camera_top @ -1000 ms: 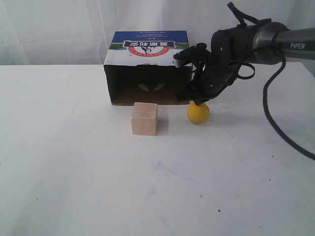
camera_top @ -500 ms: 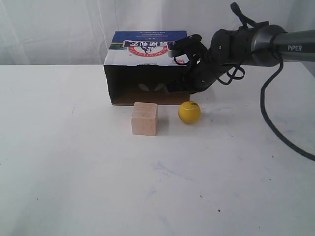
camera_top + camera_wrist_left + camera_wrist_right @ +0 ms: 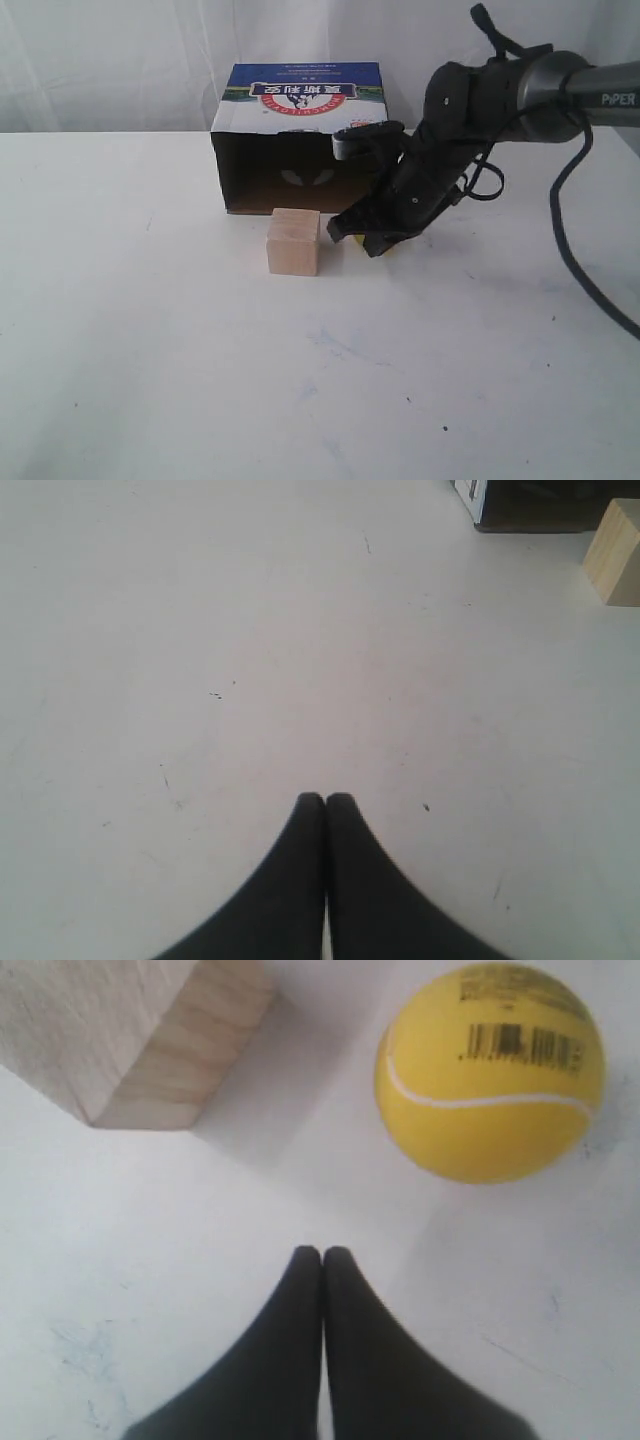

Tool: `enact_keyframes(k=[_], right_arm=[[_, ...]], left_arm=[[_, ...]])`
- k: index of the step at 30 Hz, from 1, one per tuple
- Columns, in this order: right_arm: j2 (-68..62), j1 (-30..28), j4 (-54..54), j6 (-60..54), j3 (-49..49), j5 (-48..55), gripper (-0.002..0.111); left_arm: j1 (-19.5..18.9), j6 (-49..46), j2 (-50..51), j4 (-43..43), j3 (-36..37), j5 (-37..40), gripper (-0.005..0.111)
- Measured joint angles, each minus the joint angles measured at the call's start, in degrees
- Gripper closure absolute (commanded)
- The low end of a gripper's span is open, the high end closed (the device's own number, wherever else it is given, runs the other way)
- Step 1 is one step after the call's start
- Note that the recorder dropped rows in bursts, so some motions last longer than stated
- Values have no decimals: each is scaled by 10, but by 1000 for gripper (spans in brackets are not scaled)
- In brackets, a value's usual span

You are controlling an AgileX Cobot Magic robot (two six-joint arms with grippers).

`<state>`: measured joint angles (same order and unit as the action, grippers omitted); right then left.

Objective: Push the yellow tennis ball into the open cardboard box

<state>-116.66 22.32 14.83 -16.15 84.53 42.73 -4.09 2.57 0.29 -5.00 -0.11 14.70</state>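
Note:
The yellow tennis ball [image 3: 490, 1070], with a barcode label patch, lies on the white table beside the pale wooden cube [image 3: 130, 1030]. My right gripper [image 3: 322, 1253] is shut and empty, its tips low over the table just short of the gap between cube and ball. In the exterior view the right gripper [image 3: 366, 238] covers nearly all of the ball, just right of the cube [image 3: 293, 241]. The open cardboard box [image 3: 300, 140] stands right behind them, its dark inside facing the camera. My left gripper [image 3: 326, 798] is shut and empty over bare table, far from the ball.
The wooden cube [image 3: 617, 552] sits in front of the box mouth, left of the ball. A corner of the box [image 3: 540, 505] shows in the left wrist view. A white curtain hangs behind the table, and the right arm's cable [image 3: 560, 230] trails at the right.
The ball has rolled left towards the cube. My right gripper swung up by the box front, then dropped down onto the near side of the ball, hiding it.

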Motion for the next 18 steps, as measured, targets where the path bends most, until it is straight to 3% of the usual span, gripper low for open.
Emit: enact_keyframes(k=[7, 13, 18], right_arm=[[-34, 0, -50, 34, -17, -42, 108], [-36, 0, -253, 180, -17, -54, 108], [-40, 0, -291, 200, -18, -112, 108]], left_arm=[[0, 0, 0, 0, 0, 0, 107], [0, 0, 0, 0, 0, 0, 107], [0, 0, 0, 0, 0, 0, 107]])
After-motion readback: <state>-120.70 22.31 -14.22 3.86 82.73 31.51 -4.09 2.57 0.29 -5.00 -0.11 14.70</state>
